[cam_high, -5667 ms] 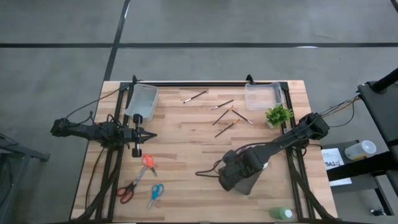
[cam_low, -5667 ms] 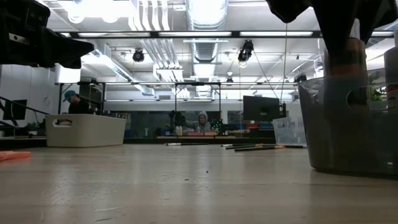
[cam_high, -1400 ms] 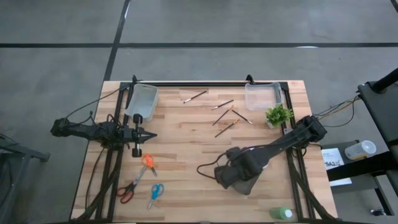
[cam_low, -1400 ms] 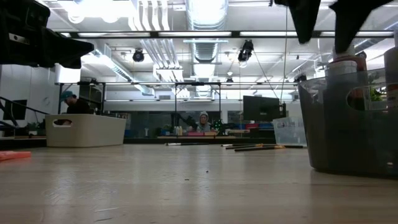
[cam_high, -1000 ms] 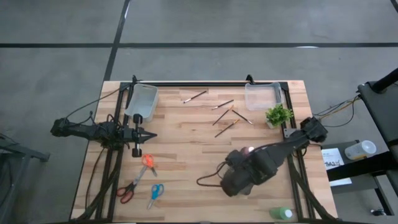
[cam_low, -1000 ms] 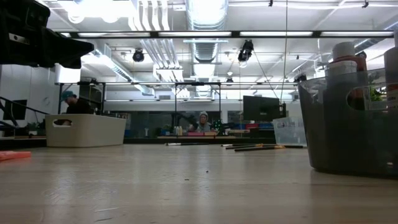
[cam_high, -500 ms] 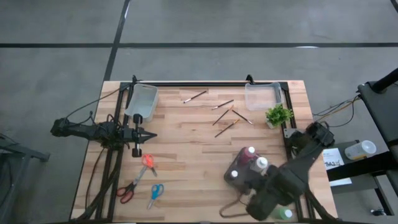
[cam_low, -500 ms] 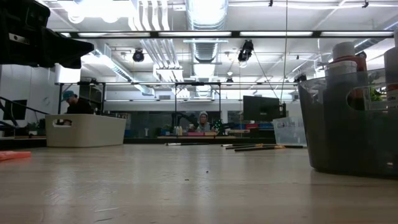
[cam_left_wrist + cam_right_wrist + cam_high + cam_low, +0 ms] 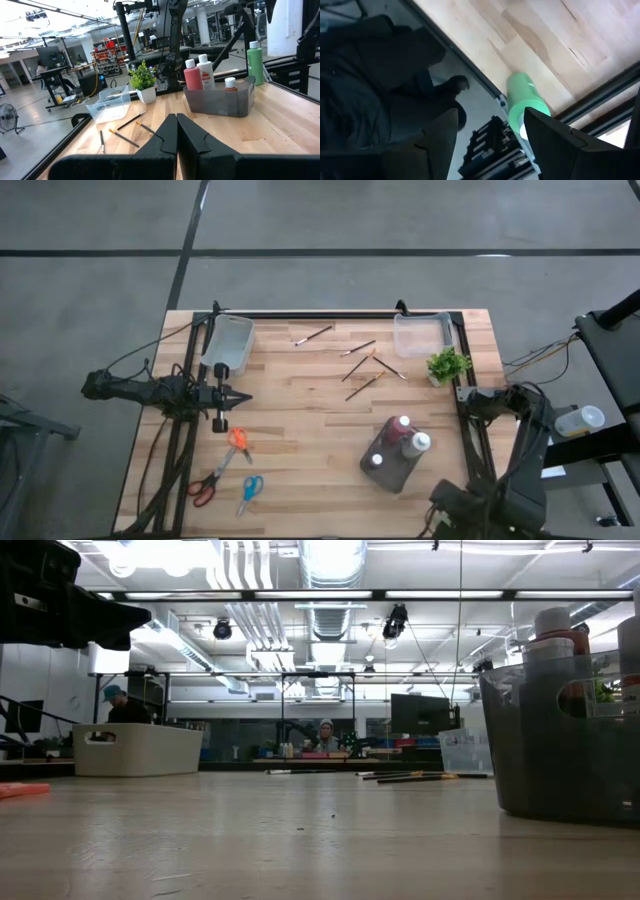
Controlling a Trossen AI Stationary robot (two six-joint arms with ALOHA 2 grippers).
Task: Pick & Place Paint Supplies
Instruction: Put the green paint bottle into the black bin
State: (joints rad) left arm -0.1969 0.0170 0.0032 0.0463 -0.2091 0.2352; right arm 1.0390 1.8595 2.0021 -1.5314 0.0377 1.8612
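Paint bottles: three are standing in a grey bin (image 9: 392,471) near the table's right front, a red one (image 9: 402,426), a white one (image 9: 417,444) and a dark red one (image 9: 376,462), all with pale caps. In the left wrist view the same three are showing upright in the bin (image 9: 220,100), the red (image 9: 192,76) and the white (image 9: 205,72) touching side by side, the dark red (image 9: 230,84) sitting lower, only its top clearing the wall.

Green bottle (image 9: 526,101): standing at the table's front right corner, outside the bin; in the left wrist view it (image 9: 255,62) is rising just behind the bin.

Brushes (image 9: 360,366): several thin dark sticks are lying loose on the wood (image 9: 300,420) toward the back, between a pale tub (image 9: 230,343) on the left and a clear tub (image 9: 420,333) on the right.

Right gripper (image 9: 492,137): hanging over the front right corner, fingers spread, the green bottle standing just beyond and between them, nothing pinched.

Left gripper (image 9: 246,398): waiting at the table's left, beside the pale tub, fingers pressed together on nothing.

Other items: a small plant (image 9: 448,364) is standing beside the clear tub; scissors in orange (image 9: 237,441), red (image 9: 204,488) and blue (image 9: 249,489) are lying at the front left.
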